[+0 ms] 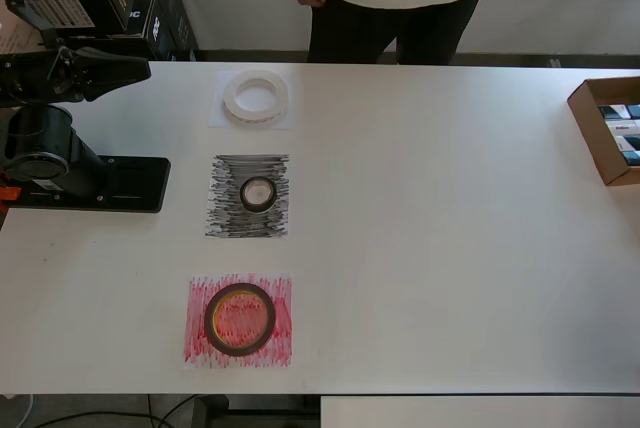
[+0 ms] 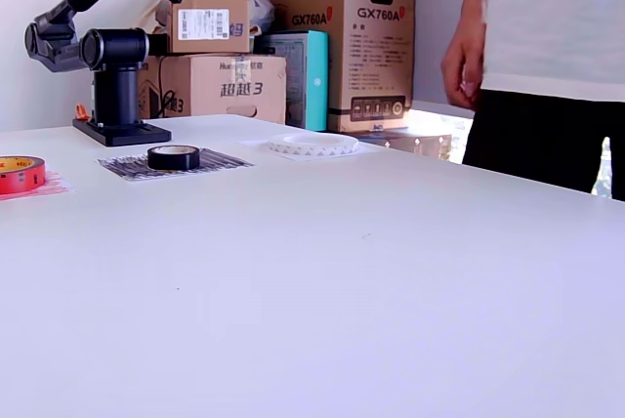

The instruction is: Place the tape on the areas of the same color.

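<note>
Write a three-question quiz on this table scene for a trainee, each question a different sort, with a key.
1. True or false: the black tape roll lies on the black scribbled sheet.
2. Multiple choice: the white tape roll lies on A) the red scribbled sheet B) the bare table C) the plain white sheet.
3. Fill in: in the overhead view, the roll nearest the bottom edge is the ___ tape roll.

Key: 1 true. 2 C. 3 red.
</note>
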